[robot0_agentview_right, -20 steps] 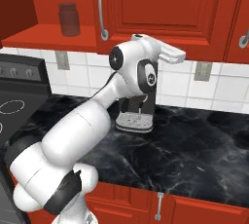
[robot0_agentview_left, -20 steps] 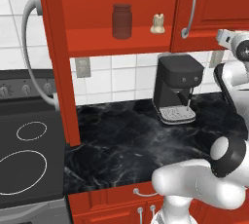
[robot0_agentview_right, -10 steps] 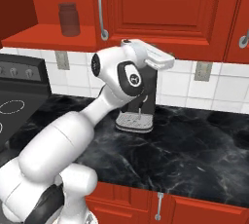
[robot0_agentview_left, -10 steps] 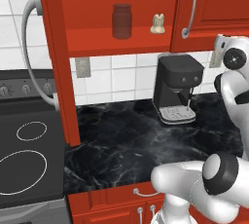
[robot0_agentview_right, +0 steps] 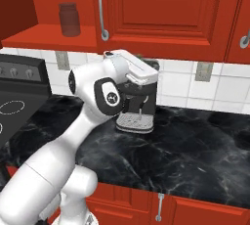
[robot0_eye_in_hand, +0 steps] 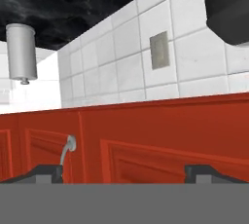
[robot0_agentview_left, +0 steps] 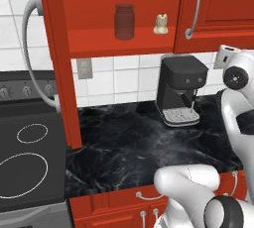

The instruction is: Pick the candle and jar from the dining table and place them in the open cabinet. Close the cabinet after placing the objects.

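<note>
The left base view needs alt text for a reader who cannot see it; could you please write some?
An open red cabinet holds a dark jar and a small cream candle on its shelf. Below, a black coffee machine stands on the marble counter, beside a stove.

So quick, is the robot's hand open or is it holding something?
Gripper: open, fingertips far apart, holding nothing.
</note>
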You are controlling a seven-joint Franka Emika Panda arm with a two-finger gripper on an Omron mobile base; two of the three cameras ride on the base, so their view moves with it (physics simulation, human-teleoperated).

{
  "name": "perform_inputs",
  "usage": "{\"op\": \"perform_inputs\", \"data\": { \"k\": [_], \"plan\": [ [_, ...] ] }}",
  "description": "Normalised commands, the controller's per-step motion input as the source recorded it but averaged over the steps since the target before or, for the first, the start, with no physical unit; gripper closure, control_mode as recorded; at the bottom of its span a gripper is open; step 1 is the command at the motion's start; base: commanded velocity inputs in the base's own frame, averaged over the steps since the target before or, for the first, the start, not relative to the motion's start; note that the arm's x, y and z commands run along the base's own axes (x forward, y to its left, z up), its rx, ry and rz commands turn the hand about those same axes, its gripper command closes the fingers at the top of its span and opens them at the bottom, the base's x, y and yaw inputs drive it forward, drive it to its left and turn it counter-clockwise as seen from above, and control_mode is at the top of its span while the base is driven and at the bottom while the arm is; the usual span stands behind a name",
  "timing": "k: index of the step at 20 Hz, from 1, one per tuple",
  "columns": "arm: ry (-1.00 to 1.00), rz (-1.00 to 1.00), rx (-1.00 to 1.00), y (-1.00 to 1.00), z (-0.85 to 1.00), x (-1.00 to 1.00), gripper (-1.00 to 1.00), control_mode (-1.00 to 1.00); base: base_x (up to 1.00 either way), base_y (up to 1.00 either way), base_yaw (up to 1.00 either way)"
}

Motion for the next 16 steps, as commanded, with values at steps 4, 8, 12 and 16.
{"op": "perform_inputs", "data": {
  "k": [4, 8, 12, 16],
  "plan": [
    [0.07, -0.02, -0.01, 0.49, 0.19, -0.28, -1.0, -1.0, 0.0, 0.0, 0.0],
    [0.14, -0.1, -0.11, 0.66, 0.01, 0.0, -1.0, -1.0, 0.0, 0.0, 0.0],
    [0.07, -0.08, -0.15, 0.61, -0.01, -0.02, -1.0, -1.0, 0.0, 0.0, 0.0],
    [0.01, -0.03, -0.19, 0.67, 0.0, -0.12, -1.0, -1.0, 0.0, 0.0, 0.0]
  ]
}}
